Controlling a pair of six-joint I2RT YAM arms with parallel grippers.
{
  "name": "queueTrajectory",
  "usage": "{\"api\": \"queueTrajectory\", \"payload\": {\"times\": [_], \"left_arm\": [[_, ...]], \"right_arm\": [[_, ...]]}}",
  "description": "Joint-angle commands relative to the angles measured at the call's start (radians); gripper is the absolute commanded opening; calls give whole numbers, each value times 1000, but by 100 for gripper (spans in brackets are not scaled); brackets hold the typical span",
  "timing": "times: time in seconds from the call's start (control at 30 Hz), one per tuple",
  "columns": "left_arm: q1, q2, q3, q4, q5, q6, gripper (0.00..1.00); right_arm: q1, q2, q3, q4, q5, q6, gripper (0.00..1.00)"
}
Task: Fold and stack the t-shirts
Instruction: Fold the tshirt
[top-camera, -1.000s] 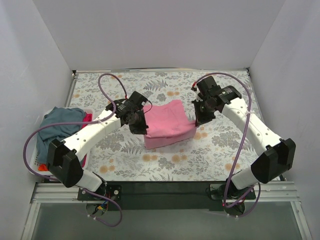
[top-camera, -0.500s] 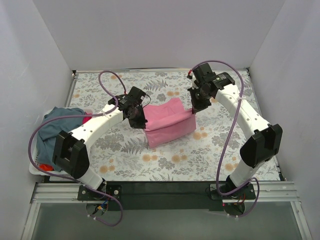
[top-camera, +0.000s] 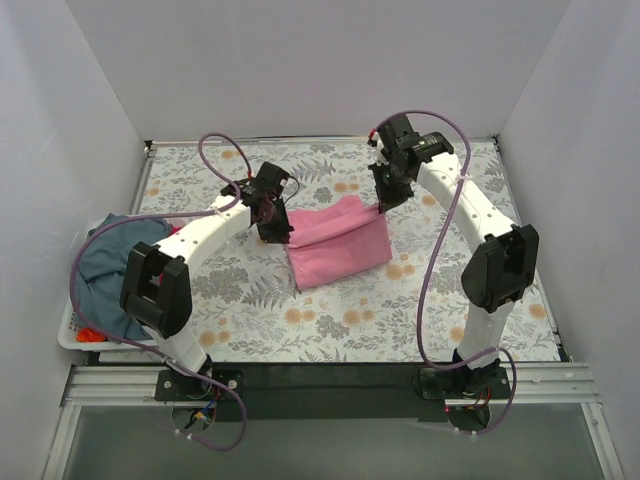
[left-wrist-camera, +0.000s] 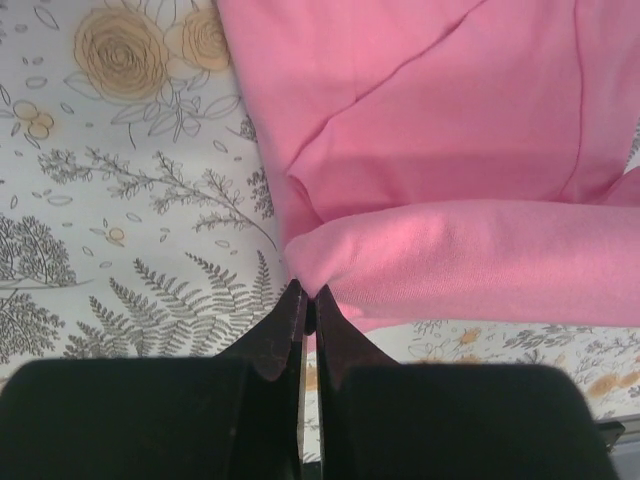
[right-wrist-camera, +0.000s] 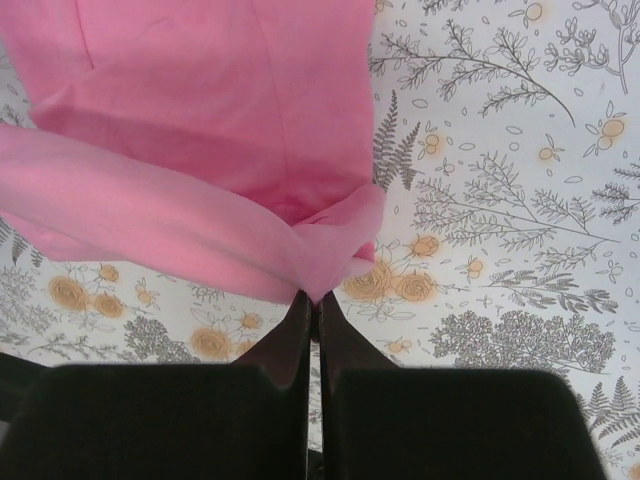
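Left pincer (left-wrist-camera: 308, 294) and right pincer (right-wrist-camera: 313, 299), both tightly closed.

Plain white walls (top-camera: 320, 60) enclose the back and both sides of an evenly lit tabletop (top-camera: 330, 320) whose pale surface is printed with grey ferns and orange flowers, with a metal rail (top-camera: 110, 385) along its near edge.

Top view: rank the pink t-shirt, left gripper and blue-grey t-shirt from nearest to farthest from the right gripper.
1. pink t-shirt, pinched in the right gripper.
2. left gripper, at the shirt's left corner.
3. blue-grey t-shirt, far left.
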Motion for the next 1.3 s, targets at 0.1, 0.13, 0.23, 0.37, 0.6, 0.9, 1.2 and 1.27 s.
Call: {"api": "queueTrajectory", "payload": {"times": [0.1, 0.13, 0.23, 0.37, 0.6, 0.9, 1.2, 1.27], "left_arm": [[34, 27, 50, 46, -45, 38, 0], [37, 35, 51, 49, -43, 40, 0], [45, 53, 51, 71, -49, 43, 0], [60, 81, 56, 91, -65, 47, 0], [79, 118, 53, 132, -80, 49, 0], [85, 145, 2, 226, -99, 31, 0], [83, 193, -13, 327, -132, 54, 11], [83, 199, -13, 345, -135, 57, 17]], "right_arm": [[-18, 40, 75, 65, 16, -14, 1], [-22, 54, 77, 76, 13, -16, 1], [-26, 79, 77, 99, 9, -19, 1], [-28, 106, 69, 142, 10, -20, 1], [-35, 145, 26, 226, 21, -19, 1], [-42, 168, -57, 350, 22, -8, 1], [-72, 174, -161, 473, 16, 45, 10], [-75, 172, -167, 481, 19, 58, 16]]}}
